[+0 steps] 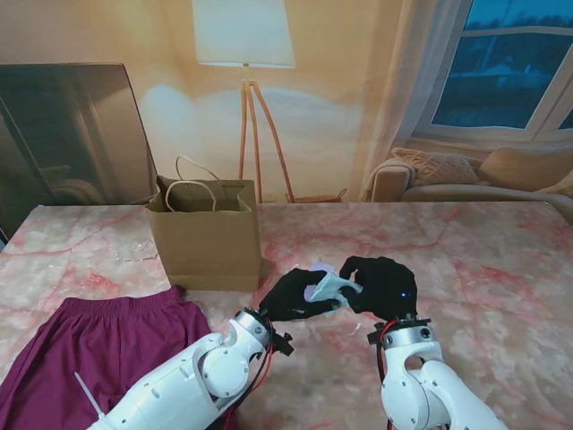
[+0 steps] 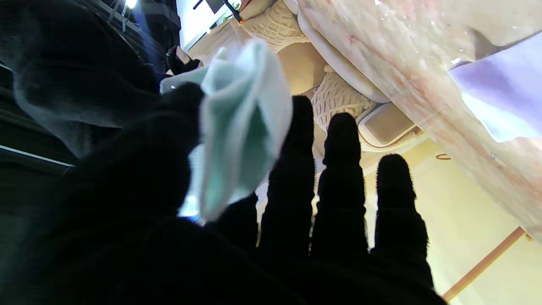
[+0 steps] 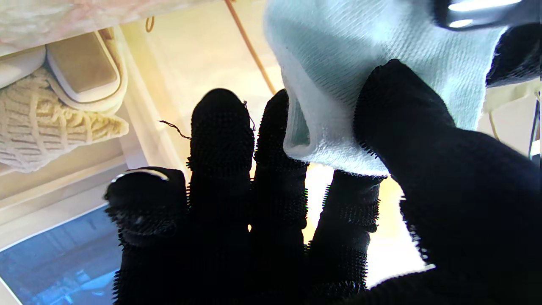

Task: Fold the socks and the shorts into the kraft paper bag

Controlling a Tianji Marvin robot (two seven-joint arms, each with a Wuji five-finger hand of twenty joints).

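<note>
Together my left hand (image 1: 294, 296) and right hand (image 1: 380, 285) pinch the soft, limp sock (image 1: 328, 285) at its edges.

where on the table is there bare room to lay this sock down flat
Bare marble lies right of the right hand, out to the table edge, and behind the hands, right of the bag. Crowded: the near left, under the shorts, beside the bag. Both hands hold the sock.

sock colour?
Pale mint green sock, plain knit; clearest in the right wrist view.
</note>
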